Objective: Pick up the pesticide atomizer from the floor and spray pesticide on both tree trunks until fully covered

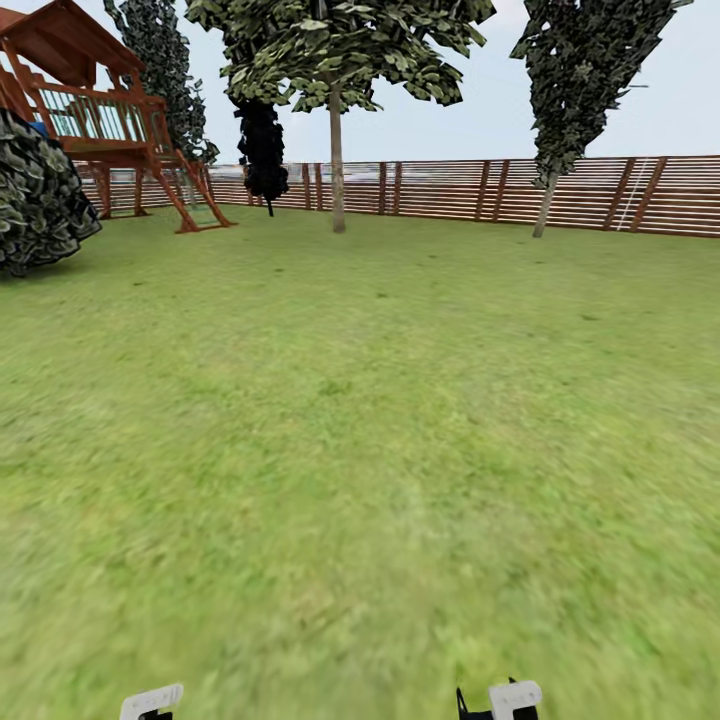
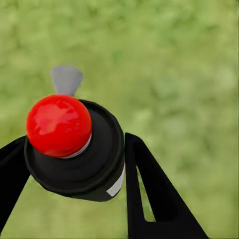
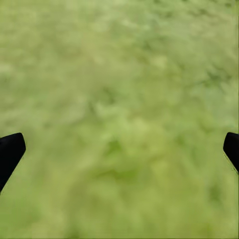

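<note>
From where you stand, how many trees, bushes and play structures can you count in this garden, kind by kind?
Pale-trunked trees: 2
Narrow dark trees: 2
Round bush: 1
Wooden play tower: 1
Total: 6

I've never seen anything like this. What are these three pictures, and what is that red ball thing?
It is a simulated two-armed robot on wheels in a fenced garden. The wide picture comes from its head camera: grass lawn, two pale-trunked trees by the wooden fence, and a play structure. The other two come from cameras near each arm's tool. The left tool grips the pesticide atomizer, a black bottle with a red top, seen from above. The right tool is open and holds nothing, with grass below.
</note>
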`<state>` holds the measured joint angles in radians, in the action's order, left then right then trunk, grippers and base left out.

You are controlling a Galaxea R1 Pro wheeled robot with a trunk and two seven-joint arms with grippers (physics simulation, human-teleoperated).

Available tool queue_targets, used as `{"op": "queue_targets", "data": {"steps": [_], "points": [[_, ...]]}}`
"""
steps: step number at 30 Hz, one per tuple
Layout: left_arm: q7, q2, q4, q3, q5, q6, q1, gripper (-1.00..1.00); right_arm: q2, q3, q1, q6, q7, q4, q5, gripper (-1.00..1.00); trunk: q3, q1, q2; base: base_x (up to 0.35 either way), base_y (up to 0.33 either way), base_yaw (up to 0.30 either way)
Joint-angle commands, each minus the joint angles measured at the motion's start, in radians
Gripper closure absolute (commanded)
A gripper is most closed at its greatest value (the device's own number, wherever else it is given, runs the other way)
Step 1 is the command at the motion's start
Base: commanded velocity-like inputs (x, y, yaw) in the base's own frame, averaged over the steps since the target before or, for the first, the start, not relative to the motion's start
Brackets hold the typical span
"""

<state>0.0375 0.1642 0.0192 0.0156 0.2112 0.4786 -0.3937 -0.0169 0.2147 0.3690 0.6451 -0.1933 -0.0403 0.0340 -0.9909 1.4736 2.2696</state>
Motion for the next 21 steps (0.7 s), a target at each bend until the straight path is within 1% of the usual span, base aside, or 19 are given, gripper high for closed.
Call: {"op": "queue_targets", "data": {"steps": [1, 6, 11, 18, 21], "points": [[0.004, 0.0, -0.001, 0.001, 0.005, 0.003, -0.001, 1.0, 0.0, 0.008, 0.001, 0.001, -0.011, 0.001, 0.004, -1.0, -0.001, 0.0, 0.0, 0.337, 0.0, 0.0], [0.004, 0.0, -0.001, 0.001, 0.005, 0.003, -0.001, 1.0, 0.005, 0.006, 0.001, 0.0, -0.013, 0.0, 0.003, -1.0, -0.001, 0.0, 0.0, 0.337, 0.0, 0.025], [0.004, 0.001, -0.001, 0.001, 0.005, 0.003, -0.001, 1.0, 0.006, 0.005, 0.001, 0.0, -0.014, 0.0, 0.003, -1.0, -0.001, 0.0, 0.0, 0.337, 0.0, 0.188], [0.004, 0.0, -0.001, 0.001, 0.005, 0.002, -0.001, 1.0, 0.006, 0.004, 0.001, 0.0, -0.014, 0.0, 0.003, -1.0, -0.001, 0.0, 0.0, 0.337, 0.0, 0.019], [0.004, 0.0, -0.001, 0.001, 0.005, 0.002, -0.001, 1.0, 0.012, 0.0, 0.001, 0.001, -0.015, 0.0, 0.0, -1.0, -0.001, 0.0, 0.0, 0.337, 0.0, 0.0]]}}
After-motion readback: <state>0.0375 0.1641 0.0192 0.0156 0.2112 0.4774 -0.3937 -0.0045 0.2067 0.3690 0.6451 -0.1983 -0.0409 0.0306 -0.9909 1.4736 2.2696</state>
